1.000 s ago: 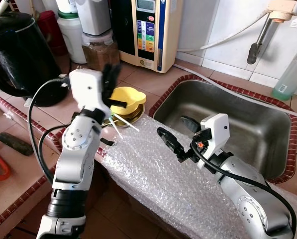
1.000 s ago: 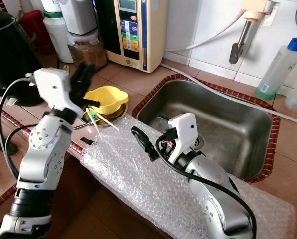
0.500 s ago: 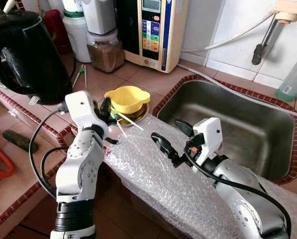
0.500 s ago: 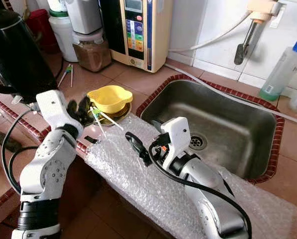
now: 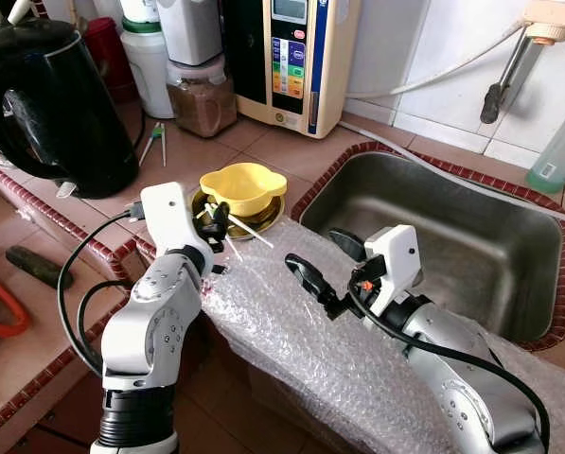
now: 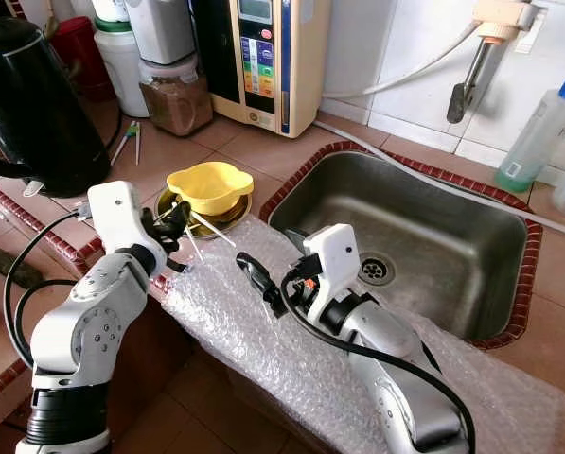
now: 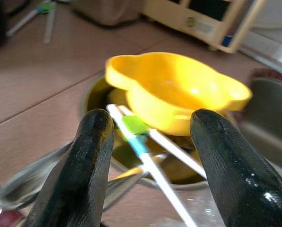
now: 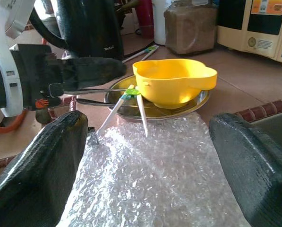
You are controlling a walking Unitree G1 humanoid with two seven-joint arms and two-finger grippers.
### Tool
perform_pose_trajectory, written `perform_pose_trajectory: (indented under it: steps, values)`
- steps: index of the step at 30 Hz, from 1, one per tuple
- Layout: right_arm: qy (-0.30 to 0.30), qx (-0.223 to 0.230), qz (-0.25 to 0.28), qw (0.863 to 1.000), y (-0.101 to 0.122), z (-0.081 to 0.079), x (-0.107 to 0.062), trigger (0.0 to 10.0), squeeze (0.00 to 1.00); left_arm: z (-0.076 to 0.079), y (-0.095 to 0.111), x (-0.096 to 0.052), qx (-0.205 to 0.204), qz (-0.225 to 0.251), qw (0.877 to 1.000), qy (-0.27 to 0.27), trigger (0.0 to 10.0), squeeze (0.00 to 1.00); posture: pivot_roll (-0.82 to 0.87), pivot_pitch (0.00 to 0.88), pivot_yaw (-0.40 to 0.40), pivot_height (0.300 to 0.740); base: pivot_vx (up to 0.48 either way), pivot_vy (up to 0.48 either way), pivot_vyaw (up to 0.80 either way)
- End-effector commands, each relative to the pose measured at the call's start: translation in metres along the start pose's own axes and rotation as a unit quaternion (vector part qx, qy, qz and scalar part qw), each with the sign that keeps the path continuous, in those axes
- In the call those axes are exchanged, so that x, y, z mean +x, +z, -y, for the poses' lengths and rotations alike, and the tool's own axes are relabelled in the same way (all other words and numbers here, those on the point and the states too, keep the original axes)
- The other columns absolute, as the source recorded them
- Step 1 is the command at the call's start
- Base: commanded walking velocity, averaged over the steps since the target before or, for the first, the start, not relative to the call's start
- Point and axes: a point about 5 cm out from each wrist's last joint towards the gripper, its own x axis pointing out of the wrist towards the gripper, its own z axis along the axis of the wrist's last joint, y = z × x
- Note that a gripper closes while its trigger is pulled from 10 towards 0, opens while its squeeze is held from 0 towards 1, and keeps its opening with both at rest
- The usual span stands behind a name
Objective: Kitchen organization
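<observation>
Yellow bowl (image 5: pixel 242 187), lobed rim, seated in a shallow metal dish (image 5: pixel 263 218) on the tiled desk (image 5: pixel 192 156) just left of the sink (image 5: pixel 452 236). White chopsticks (image 7: pixel 145 151) joined by a green clip, propped on the dish rim and angled out over the bubble wrap (image 5: pixel 339 350). Left gripper (image 5: pixel 216 219) low at the dish's near-left edge, jaws spread to either side of the chopsticks, not closed on them. Metal utensil handle lying under the chopsticks, type unclear. Right gripper (image 5: pixel 306 282) held over the bubble wrap, well apart from the bowl, jaws spread wide. Black kettle (image 5: pixel 50 104) far left; brown-filled jar (image 5: pixel 202 95), white container and water appliance (image 5: pixel 291 57) along the wall. Second chopstick pair (image 5: pixel 154 144) near the kettle. Green bottle (image 6: pixel 533 123) beyond the sink.
</observation>
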Motion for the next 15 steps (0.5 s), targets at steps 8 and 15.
perform_pose_trajectory:
  steps: [8, 15]
  values:
    - [0.004, -0.021, -0.001, 1.0, 0.003, 0.009, 0.005, 10.0, 0.0, 0.007, -0.004, -0.007, -0.002, -0.05, 0.998, -0.038, 10.0, 1.0, -0.06, 0.045, 0.013, 0.74, 0.0, 0.0, 0.0]
    - [0.014, -0.028, 0.002, 1.0, 0.006, 0.01, 0.012, 10.0, 0.0, 0.011, 0.002, -0.012, -0.044, -0.076, 0.995, -0.037, 10.0, 1.0, -0.05, 0.051, 0.017, 0.74, 0.0, 0.0, 0.0]
